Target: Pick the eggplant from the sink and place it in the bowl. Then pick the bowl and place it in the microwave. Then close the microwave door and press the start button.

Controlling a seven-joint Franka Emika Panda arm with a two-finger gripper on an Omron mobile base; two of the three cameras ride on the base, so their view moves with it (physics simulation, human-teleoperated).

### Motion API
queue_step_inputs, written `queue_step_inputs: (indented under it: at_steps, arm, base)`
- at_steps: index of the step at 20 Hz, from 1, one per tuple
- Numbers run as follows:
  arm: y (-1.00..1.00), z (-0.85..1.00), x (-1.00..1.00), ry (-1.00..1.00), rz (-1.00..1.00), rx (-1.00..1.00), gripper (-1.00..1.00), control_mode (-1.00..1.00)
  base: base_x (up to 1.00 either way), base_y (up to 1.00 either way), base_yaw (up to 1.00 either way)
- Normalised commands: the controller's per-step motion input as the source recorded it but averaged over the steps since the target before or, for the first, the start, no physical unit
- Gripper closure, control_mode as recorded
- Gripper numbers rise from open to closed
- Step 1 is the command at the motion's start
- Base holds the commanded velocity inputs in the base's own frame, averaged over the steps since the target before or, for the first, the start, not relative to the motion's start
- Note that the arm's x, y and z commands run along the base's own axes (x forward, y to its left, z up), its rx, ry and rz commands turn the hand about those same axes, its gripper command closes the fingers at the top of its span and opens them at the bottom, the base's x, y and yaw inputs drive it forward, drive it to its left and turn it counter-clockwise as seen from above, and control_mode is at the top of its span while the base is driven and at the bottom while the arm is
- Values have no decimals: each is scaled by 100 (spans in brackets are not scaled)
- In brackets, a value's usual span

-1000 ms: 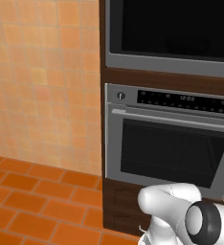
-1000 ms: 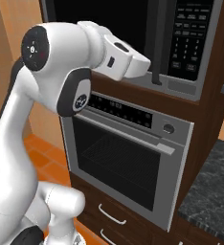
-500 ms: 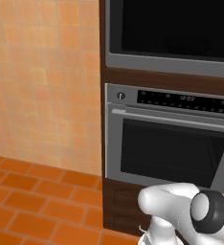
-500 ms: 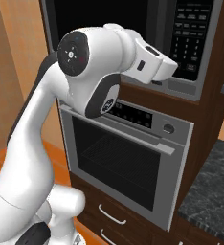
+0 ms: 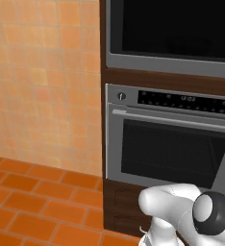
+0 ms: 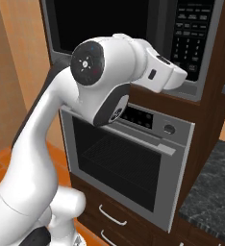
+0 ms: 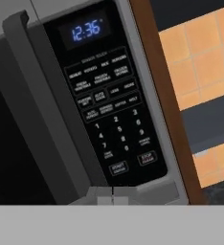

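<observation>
Clenched, with nothing between the tips: end effector [image 7: 113, 195] closed flat, poised close in front of the microwave [image 6: 153, 33] control panel [image 7: 109, 103], aimed at the lower rows of keys. Door apparently shut already: microwave door [image 7: 13, 119] lying flush to the left of the panel in the hand view, its long bar handle [image 7: 47, 105] running just beside the keypad. Eggplant and bowl presumably inside, behind the dark glass, though impossible to confirm from here. Remaining step, by judgement: the start press. Start button [image 7: 118, 167] sitting in the bottom row, just above the end effector and a touch right of its centre line, with the stop key [image 7: 146, 158] immediately to its right, so little room for sideways error. No grasp called for here; a rigid, flat membrane key, stiff and smooth, best met square-on with the closed tips as a single blunt point. Light, short push likely enough; hard glossy surface apt to let tips skid if approached at a slant. Oven [image 6: 129, 168] below the end effector, well apart from the contact point.
</observation>
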Motion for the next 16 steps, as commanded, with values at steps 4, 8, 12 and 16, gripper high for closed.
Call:
queue_step_inputs:
  at_steps: [4,8,12,16]
  arm:
    - [-3,-20,8,1,0,-1,100,-100]
    - [-4,-23,16,2,0,0,100,-100]
    - [-3,-4,14,0,0,0,100,-100]
    - [-9,-1,27,0,0,0,100,-100]
  base:
    - [0,0,0]
    - [0,0,0]
    - [0,0,0]
    - [0,0,0]
